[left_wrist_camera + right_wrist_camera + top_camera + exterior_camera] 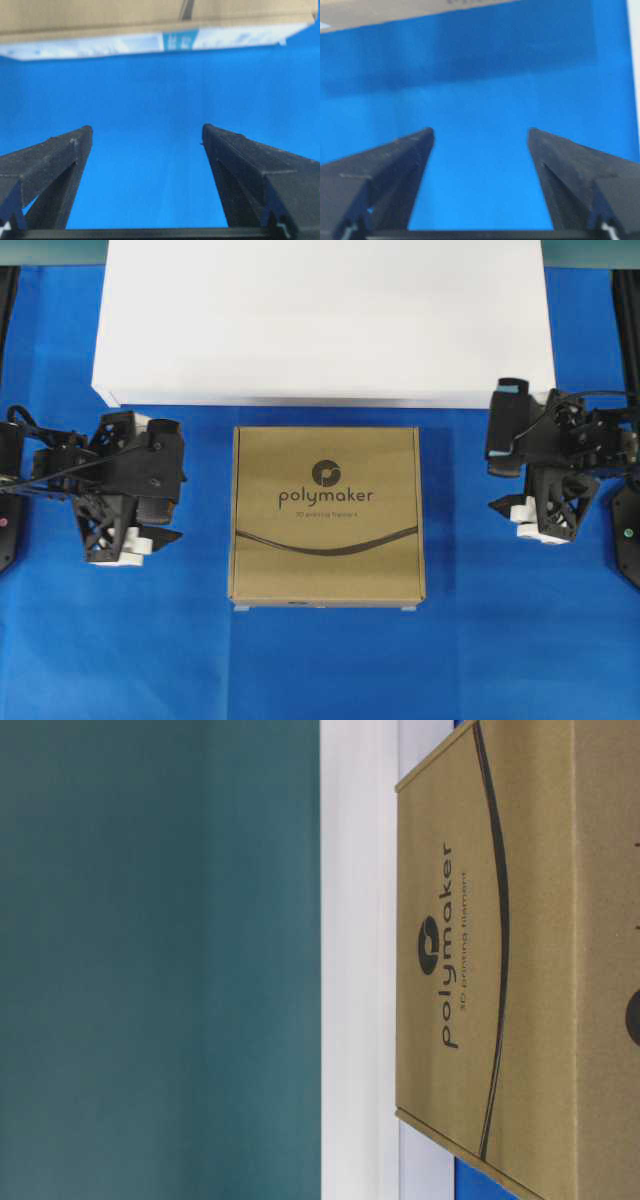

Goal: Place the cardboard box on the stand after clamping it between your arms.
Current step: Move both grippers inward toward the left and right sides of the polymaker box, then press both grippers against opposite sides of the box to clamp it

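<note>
The cardboard box point(327, 515) lies flat on the blue table, just in front of the stand point(320, 320), a wide white platform with nothing on top. In the table-level view, which is turned on its side, the cardboard box point(520, 960) fills the right and the stand point(358, 960) is a white band behind it. My left gripper point(178, 490) is open, left of the box and apart from it. My right gripper point(493, 480) is open on the box's right, also apart. The left gripper point(146, 129) faces the box edge point(100, 17) with only blue cloth between its fingers, as does the right gripper point(480, 131).
Blue cloth point(320, 660) covers the table around the box and in front of it. Black arm bases stand at the left edge point(8, 520) and right edge point(628, 530). A teal wall point(160, 960) shows behind the stand.
</note>
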Robot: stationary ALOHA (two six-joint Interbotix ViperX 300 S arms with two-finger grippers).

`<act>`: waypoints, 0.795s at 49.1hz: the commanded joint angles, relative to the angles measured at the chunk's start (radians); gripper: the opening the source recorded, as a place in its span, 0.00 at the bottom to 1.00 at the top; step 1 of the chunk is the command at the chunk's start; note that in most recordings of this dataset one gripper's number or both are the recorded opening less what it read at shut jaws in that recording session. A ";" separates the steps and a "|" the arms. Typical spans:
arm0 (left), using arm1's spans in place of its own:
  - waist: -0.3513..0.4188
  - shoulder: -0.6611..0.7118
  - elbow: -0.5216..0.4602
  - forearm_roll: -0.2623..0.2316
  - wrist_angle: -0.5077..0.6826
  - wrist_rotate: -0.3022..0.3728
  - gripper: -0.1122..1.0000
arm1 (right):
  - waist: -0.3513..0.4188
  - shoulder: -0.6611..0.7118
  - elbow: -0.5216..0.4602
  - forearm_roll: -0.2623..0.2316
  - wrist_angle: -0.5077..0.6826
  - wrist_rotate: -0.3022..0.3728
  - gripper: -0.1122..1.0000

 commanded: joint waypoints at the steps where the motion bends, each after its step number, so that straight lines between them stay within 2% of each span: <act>1: 0.008 0.029 -0.003 0.005 -0.060 0.002 0.88 | 0.005 0.017 0.005 -0.002 -0.031 -0.003 0.99; 17: 0.029 0.198 -0.006 0.005 -0.235 0.009 0.90 | 0.006 0.172 0.031 -0.003 -0.242 -0.060 0.99; 39: 0.037 0.347 -0.061 0.003 -0.316 0.006 0.90 | 0.069 0.370 -0.063 0.003 -0.387 -0.066 0.99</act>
